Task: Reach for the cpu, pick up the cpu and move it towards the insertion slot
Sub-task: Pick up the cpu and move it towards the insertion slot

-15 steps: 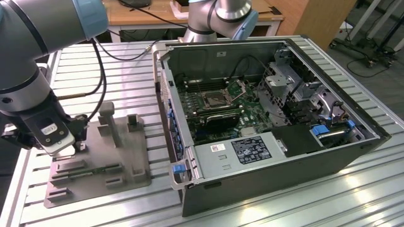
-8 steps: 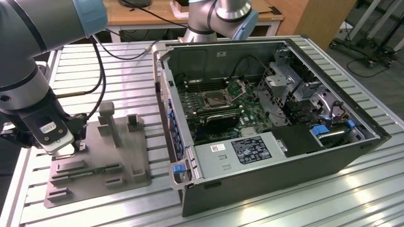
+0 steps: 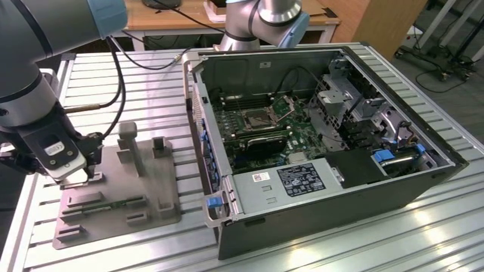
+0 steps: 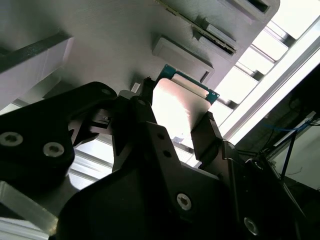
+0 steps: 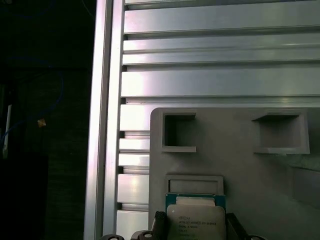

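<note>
The gripper (image 4: 175,110) has its fingers (image 4: 210,135) closed on the cpu (image 5: 195,220) edges at the grey tray (image 3: 155,192), well apart from the insertion slot (image 3: 255,119). Thin edge grip: it could tilt, slip or snag a tray block.

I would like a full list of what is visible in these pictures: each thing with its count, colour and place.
cpu: one, silvery top with a green edge, at the tray, between the gripper's fingers.
tray: one, grey, on the table at the exterior view's left.
circuit strip: one, green, lying in the tray.
case: one, black, open, on the table at the exterior view's right.
insertion slot: one, silver frame with a dark centre, on the board inside the case.
table: one, silver, slatted, under the tray and case.
desk: one, wooden, behind the table.
arm: two, grey, one above the tray, one behind the case.
gripper: one, black, closed on the cpu's opposite edges.
</note>
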`<action>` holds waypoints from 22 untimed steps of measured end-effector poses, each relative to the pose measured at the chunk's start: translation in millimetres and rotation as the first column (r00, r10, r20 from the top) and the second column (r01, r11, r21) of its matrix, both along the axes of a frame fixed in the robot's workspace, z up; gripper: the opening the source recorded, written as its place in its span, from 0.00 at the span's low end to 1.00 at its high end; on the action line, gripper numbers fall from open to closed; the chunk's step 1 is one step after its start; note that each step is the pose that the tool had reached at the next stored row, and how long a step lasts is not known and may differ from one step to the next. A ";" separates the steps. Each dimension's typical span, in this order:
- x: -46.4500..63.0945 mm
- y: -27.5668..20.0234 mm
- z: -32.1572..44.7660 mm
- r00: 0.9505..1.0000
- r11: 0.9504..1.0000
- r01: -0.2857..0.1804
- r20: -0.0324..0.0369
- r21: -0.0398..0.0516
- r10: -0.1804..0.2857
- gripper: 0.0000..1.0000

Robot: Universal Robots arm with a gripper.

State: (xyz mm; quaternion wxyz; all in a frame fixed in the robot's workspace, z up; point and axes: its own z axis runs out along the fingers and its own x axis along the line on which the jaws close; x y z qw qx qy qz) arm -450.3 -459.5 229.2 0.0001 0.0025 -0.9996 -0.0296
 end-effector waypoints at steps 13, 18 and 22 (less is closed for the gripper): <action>0.0 0.0 5.8 1.000 1.000 0.000 0.000 0.000 0.000 0.55; 0.0 0.0 8.7 1.000 1.000 0.000 0.000 0.000 0.000 0.55; 0.0 0.0 11.3 1.000 1.000 0.000 0.000 0.000 0.000 0.55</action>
